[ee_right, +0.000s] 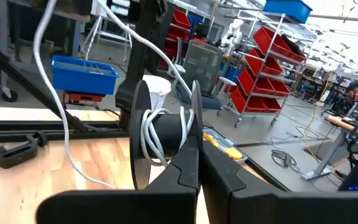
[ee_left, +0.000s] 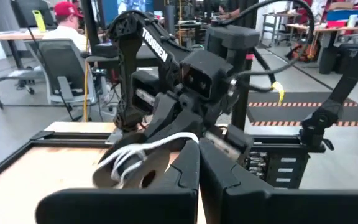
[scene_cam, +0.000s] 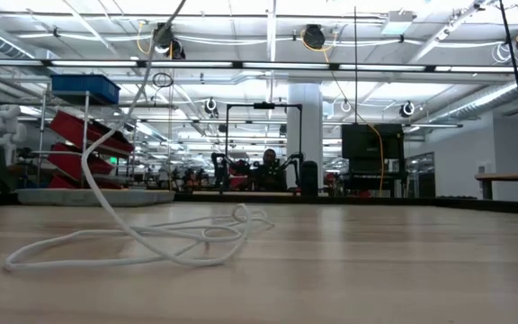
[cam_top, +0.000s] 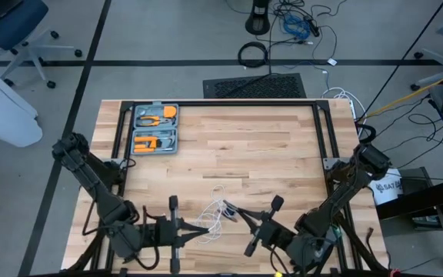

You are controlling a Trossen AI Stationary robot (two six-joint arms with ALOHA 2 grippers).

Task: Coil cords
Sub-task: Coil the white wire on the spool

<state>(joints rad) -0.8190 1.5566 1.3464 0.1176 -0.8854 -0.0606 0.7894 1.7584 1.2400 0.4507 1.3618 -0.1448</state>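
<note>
1. From the low view I am seeing the white cord (scene_cam: pixel 124 236) climbing off the desk (scene_cam: pixel 376 270) and getting cut off at the top edge.
2. In the right wrist view, the right claw (ee_right: pixel 199 163) is hiding part of the reel (ee_right: pixel 166 134).
3. From above, the reel is looking small, but I can make it out.

Robotics lab: shelving racks (ee_right: pixel 272 68), workbenches
</note>
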